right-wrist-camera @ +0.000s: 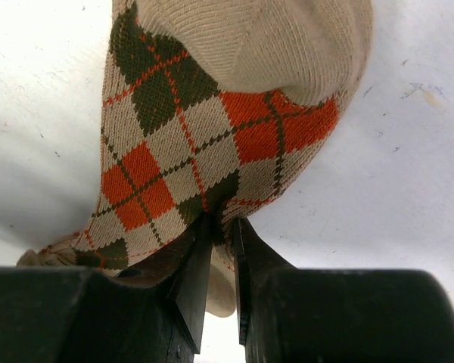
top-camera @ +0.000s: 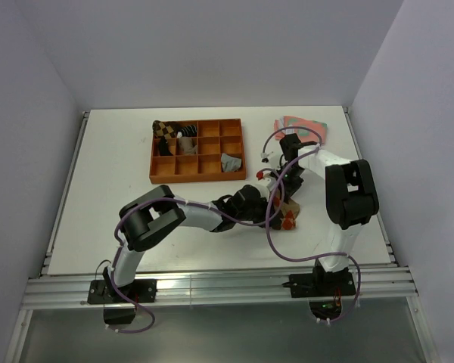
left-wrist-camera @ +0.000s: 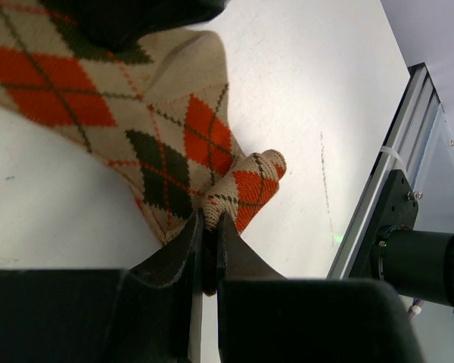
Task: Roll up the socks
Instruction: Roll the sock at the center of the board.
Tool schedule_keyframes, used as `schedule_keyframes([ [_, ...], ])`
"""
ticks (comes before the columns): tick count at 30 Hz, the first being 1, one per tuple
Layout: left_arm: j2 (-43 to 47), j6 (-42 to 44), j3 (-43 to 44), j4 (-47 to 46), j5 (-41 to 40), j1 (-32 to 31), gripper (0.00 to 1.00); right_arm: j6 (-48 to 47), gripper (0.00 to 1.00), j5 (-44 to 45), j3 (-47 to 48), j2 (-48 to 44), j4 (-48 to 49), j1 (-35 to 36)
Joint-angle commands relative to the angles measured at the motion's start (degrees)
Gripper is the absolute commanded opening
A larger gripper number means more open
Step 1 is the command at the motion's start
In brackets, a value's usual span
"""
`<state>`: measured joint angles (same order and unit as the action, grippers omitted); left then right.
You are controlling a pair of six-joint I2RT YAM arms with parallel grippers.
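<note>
A tan argyle sock [top-camera: 289,218] with orange and dark-brown diamonds lies on the white table [top-camera: 106,227] between the two arms. My left gripper [left-wrist-camera: 209,219] is shut on one bunched edge of this sock [left-wrist-camera: 174,144], beside a small folded tip. From the other side, my right gripper [right-wrist-camera: 221,223] pinches a fold of the same sock [right-wrist-camera: 212,136], lifting it slightly into a hump. In the top view, the left gripper [top-camera: 265,203] and right gripper [top-camera: 281,201] meet close together over the sock. A plain grey sock [top-camera: 228,161] lies in a compartment of the orange tray.
The orange compartment tray [top-camera: 197,177] stands at the back centre and holds another argyle bundle [top-camera: 165,128] at its far-left corner. Pink-and-green patterned socks [top-camera: 306,127] lie at the back right. The metal rail [top-camera: 212,283] runs along the near table edge.
</note>
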<state>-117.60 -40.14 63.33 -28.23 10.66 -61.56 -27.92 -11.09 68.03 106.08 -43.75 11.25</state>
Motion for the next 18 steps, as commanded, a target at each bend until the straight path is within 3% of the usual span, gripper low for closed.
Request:
schedule_keyframes([
  [1, 0.01, 1.73, 4.25, 3.34, 2.35, -0.75, 0.00, -0.12, 0.24, -0.16, 0.53, 2.64, 1.47, 2.20],
  [9, -4.30, 0.42, 10.41, 10.38, 4.46, -0.75, 0.00, 1.11, 0.24, 0.54, 3.16, 4.22, 0.24, 4.40],
  [18, -7.20, -7.13, 9.53, 12.06, 7.88, 0.39, 0.00, 1.82, 0.25, 0.73, 2.46, 3.78, 0.86, 4.75],
])
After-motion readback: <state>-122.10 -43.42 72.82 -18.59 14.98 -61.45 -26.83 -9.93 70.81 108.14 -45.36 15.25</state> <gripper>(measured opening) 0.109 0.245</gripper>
